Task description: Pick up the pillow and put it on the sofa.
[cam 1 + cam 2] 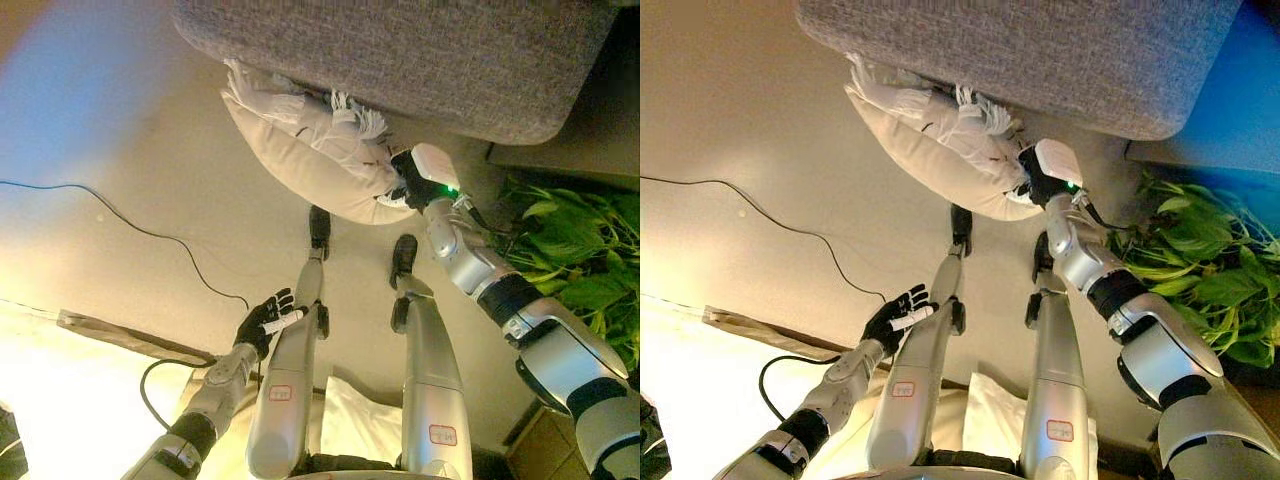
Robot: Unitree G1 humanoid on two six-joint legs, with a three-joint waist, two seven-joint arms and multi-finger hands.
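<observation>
A cream pillow (300, 150) with white tassels lies on the floor, pressed against the front of the grey sofa (420, 50). My right hand (408, 180) is at the pillow's right end, its dark fingers curled into the fabric there. My left hand (265, 320) hovers over the bare floor well short of the pillow, fingers spread and holding nothing. The far side of the pillow rests against the sofa's edge.
A leafy green plant (570, 260) stands close to the right of my right arm. A thin dark cable (150, 235) runs across the beige floor on the left. A low wooden strip (120, 335) lies at the lower left.
</observation>
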